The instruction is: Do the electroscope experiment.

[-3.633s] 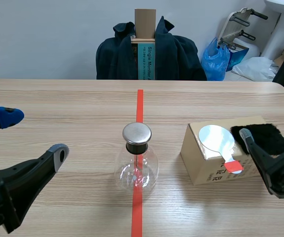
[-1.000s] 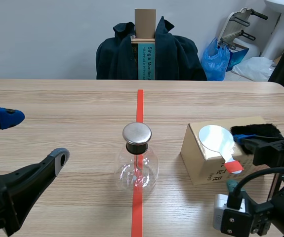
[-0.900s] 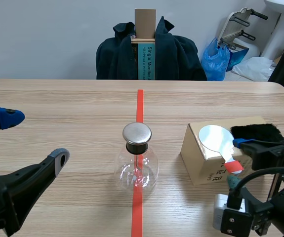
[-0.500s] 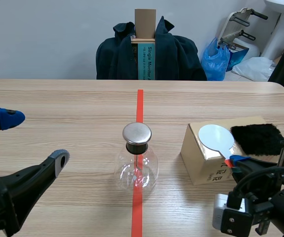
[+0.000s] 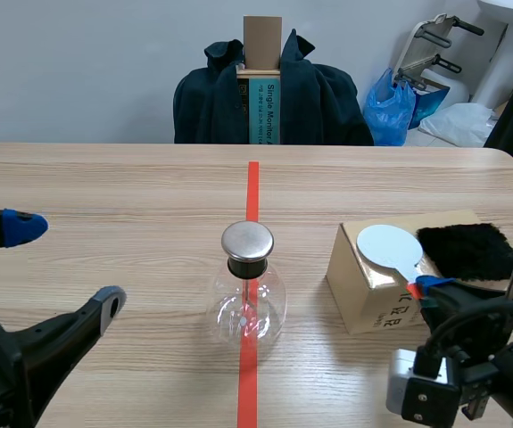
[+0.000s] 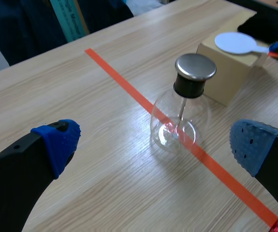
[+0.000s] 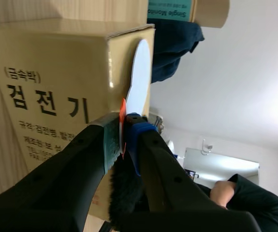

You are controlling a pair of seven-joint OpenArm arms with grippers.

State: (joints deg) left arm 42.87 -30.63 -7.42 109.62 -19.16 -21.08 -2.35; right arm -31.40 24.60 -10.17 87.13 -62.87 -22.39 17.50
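Nearest, the left end effector (image 5: 67, 263) hangs empty with fingers spread wide, while the right end effector (image 7: 124, 130) is pinched onto the thin red handle (image 5: 411, 291) of the metal disc paddle (image 5: 388, 245). The paddle is held slightly tilted over the cardboard box (image 5: 372, 303), just beside the black fur pad (image 5: 466, 250). It looks light, thin and stiff, so the handle is the place to hold it, whereas the glass electroscope flask (image 5: 247, 303) mid-worktop (image 5: 131, 187) on the red tape line looks fragile and tippable, best touched only at its metal cap (image 5: 246, 241).
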